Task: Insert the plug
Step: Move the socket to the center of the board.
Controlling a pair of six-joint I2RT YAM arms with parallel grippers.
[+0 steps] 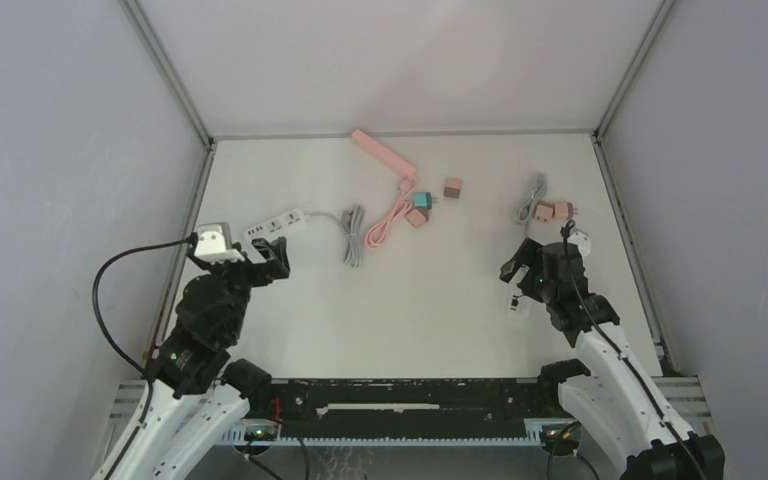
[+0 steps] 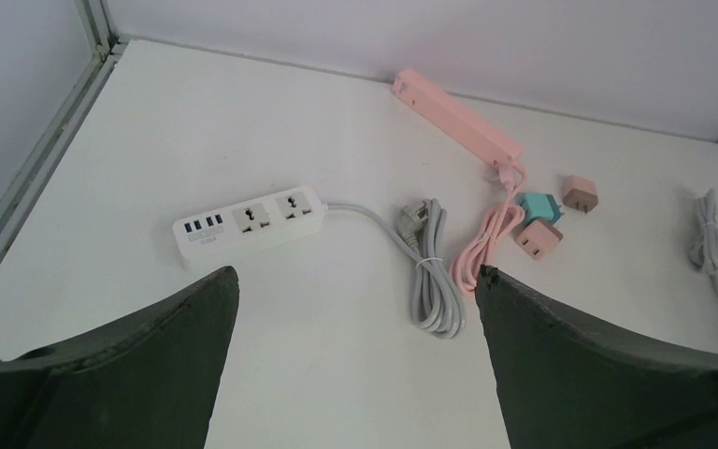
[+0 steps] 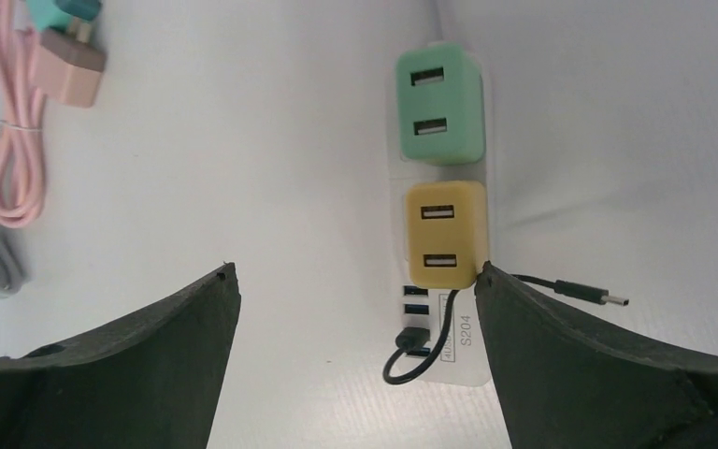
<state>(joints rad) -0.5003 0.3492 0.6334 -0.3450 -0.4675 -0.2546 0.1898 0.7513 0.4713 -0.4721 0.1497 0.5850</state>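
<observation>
Starting at the left of the top view: the left end effector (image 2: 355, 271) hangs over the desk (image 1: 440, 300) with its fingers spread wide and nothing in them. It points at a white power strip (image 2: 252, 223) with four USB ports and two universal sockets, both empty. Its grey cord (image 2: 433, 271) is bundled just beside it. There's tiny print under the USB ports but I can't read it. Toward the upper middle, a pink power strip (image 1: 385, 158) lies near the back wall with its pink cord (image 1: 388, 222) coiled. Three loose ones sit near it: a teal charger (image 2: 540, 206), a pink charger (image 2: 538, 238) and a brownish charger (image 2: 580, 194). Further right there's a grey cable (image 1: 531, 197) and a pair of pinkish plugs (image 1: 552, 210). At the right, the right end effector (image 3: 353, 267) is wide open too, gripping nothing, over a second white strip (image 3: 458, 369). In its wrist view a green USB charger (image 3: 437, 105) and a yellow USB charger (image 3: 444, 232) both sit plugged into that strip, the yellow one at centre frame near the fingertips. A short black USB cable (image 3: 591, 295) has one end in the strip and the other loose on the desk. The label reads "S204"; the line beside it is too blurry. My guess is the yellow one is the plug and it looks seated, so mostly just backing away is left.
</observation>
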